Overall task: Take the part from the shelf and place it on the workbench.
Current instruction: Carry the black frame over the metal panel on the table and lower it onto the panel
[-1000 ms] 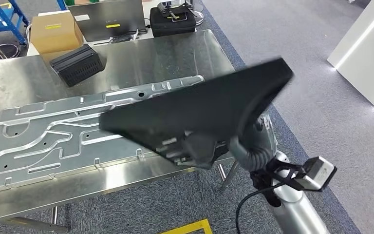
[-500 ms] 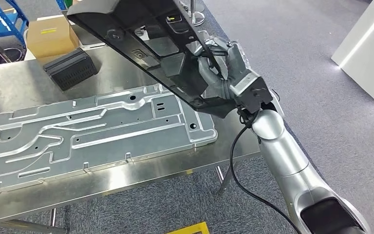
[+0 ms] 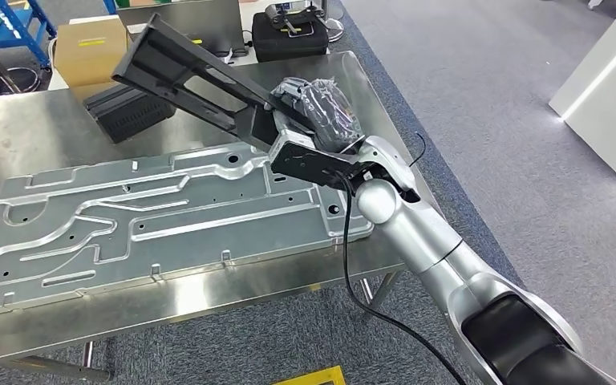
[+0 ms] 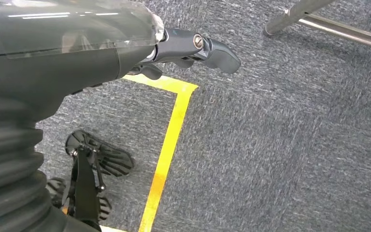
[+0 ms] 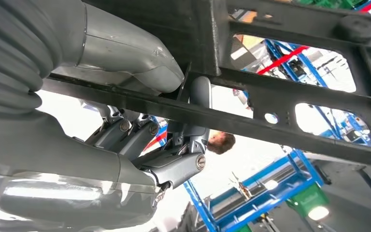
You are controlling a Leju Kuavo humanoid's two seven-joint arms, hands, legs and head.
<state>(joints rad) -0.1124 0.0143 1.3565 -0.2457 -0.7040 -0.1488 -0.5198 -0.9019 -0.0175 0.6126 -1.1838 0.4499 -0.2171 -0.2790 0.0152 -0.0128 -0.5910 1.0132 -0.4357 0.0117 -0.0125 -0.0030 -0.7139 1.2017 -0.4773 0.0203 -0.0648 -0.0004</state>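
The right hand is clamped on one end of the black frame part, holding it in the air above the far right of the steel workbench. From the wrist, the thick thumb lies over one black bar and the darker fingers wrap under it, so the part sits squeezed between them. The part slants up and away to the left from the hand, its free end high over the back of the bench, not touching the top. Beneath it a large ribbed metal plate lies flat along the workbench, and a black ribbed box stands behind the plate near the bench's far edge. Past the bench are a cardboard box and a black case. The left hand hangs over grey carpet with a yellow floor line; it holds nothing, with its fingers loosely apart
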